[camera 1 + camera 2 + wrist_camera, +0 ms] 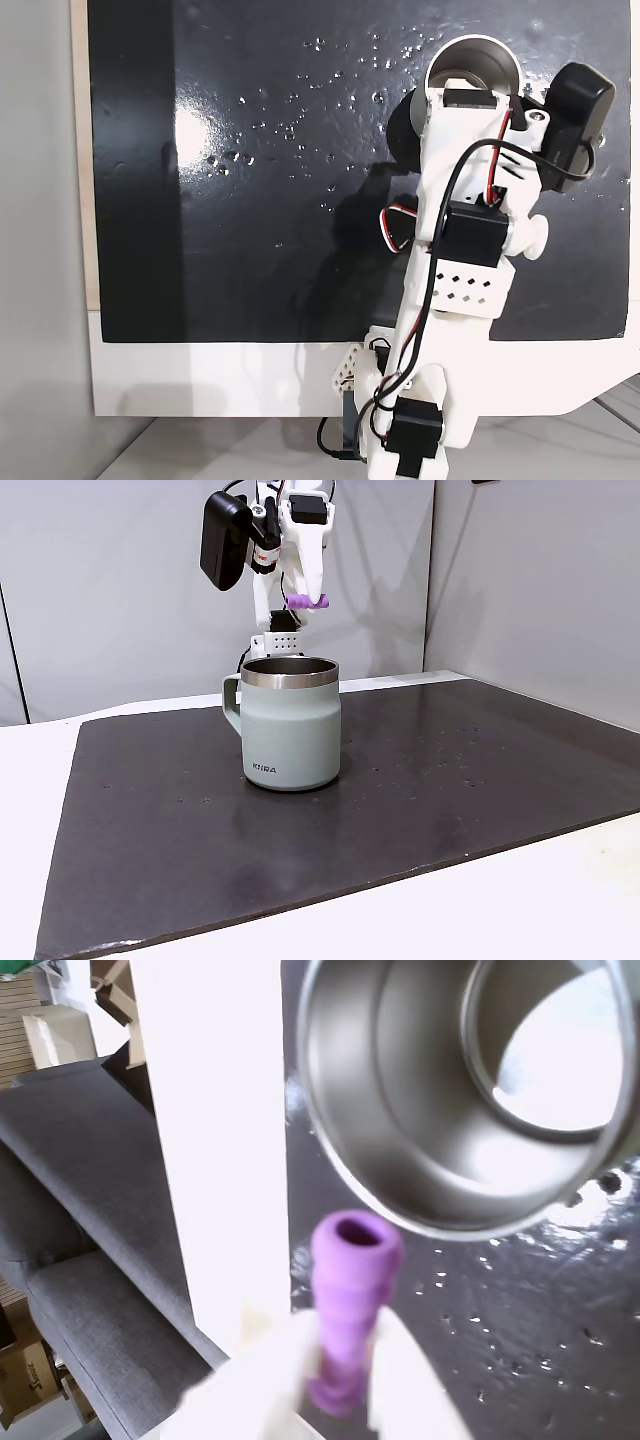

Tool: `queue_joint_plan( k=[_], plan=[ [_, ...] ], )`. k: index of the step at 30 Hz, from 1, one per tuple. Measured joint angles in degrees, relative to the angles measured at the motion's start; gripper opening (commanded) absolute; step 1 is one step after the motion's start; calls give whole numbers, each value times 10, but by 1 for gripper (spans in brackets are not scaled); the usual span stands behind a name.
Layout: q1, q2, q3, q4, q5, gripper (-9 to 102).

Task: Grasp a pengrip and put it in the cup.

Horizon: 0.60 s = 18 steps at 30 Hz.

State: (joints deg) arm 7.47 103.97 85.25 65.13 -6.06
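The fingers [340, 1380] are clamped on the pengrip [347, 1295], held in the air above the cup's rim. The cup [291, 723] stands on the dark mat [450, 780] covering the bench, well away from the arm's edge. In the wrist view the pengrip's tip sits just outside the rim, so I would centre it over the steel mouth before releasing.

Pengrip above the cup
The purple ribbed pengrip [347, 1305] hangs pinched just over the rim of the upright grey-green cup [290, 730], whose shiny steel inside lies open, handle to the left in a fixed view
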Motion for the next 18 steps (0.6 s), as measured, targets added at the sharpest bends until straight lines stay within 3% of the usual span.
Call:
queue_joint_plan(
  k=[6, 18],
  plan=[
    [3, 10, 17, 0, 0, 34],
    [0, 10, 18, -8, 0, 34]
  ],
)
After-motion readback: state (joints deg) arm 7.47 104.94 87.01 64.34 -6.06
